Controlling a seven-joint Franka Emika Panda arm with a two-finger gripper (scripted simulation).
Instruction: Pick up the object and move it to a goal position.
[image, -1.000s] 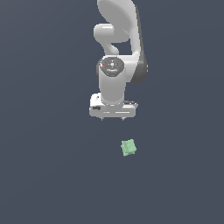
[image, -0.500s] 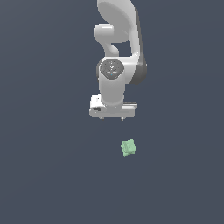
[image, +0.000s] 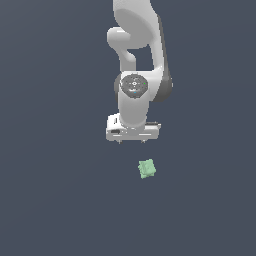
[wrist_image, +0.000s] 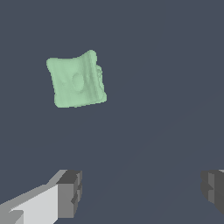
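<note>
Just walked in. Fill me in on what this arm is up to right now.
A single white Panda arm is set to pick up a small mint-green chunk from a plain dark surface. Nothing is grasped yet: the gripper hangs above the surface with its jaws wide apart and empty, and the chunk lies free, offset toward the exterior view's right and nearer the camera. The wrist view shows the chunk ahead of the fingers, not between them.

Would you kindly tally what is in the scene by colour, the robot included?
Pale green: 1, the lumpy object, lying apart from the arm.
White and grey: 1, the robot arm with its end effector, fingers spread wide in the wrist view.
Total: 2
</note>
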